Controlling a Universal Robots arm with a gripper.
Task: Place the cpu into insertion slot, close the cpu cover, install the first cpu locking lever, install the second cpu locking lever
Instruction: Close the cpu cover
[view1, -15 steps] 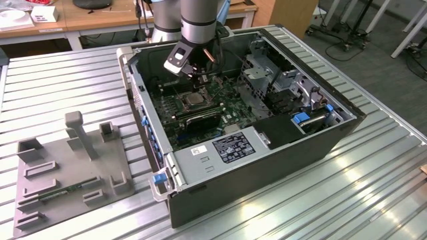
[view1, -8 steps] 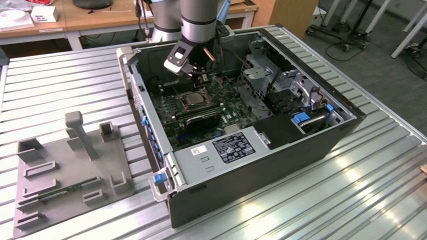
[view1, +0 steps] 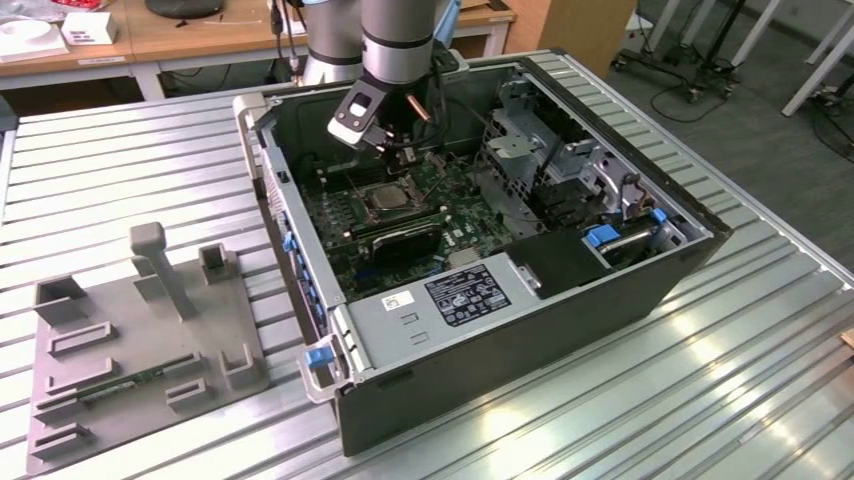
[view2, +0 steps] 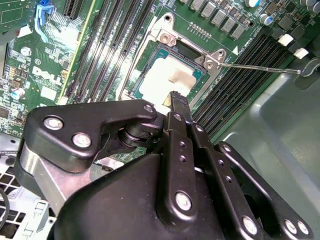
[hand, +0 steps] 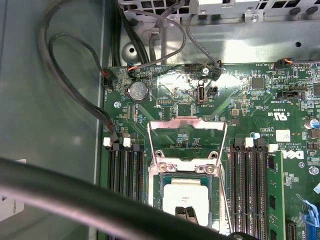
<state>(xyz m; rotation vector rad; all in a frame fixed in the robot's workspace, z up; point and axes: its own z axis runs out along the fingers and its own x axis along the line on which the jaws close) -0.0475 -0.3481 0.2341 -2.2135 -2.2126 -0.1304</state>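
arm's down inside the open case on the slatted counter, end effector hanging right above the slot. the exterior view gives the wide shot: a grey tray sits well apart on the counter, toward that view's left.

over to the second wrist view: the end effector is clenched, gripping nothing, its tip over the near edge of the cpu. and the cpu is in the slot, lying flat, pale face up. whether the tip touches the chip, can't tell. this view also picks out a thin lever sticking out sideways from the slot's corner.

first wrist view now, and here's the cover: swung open, standing up behind the slot, green board showing through its window. the cpu lies uncovered below it, with the end effector tip dark against it. a thick black cable crosses the foreground.
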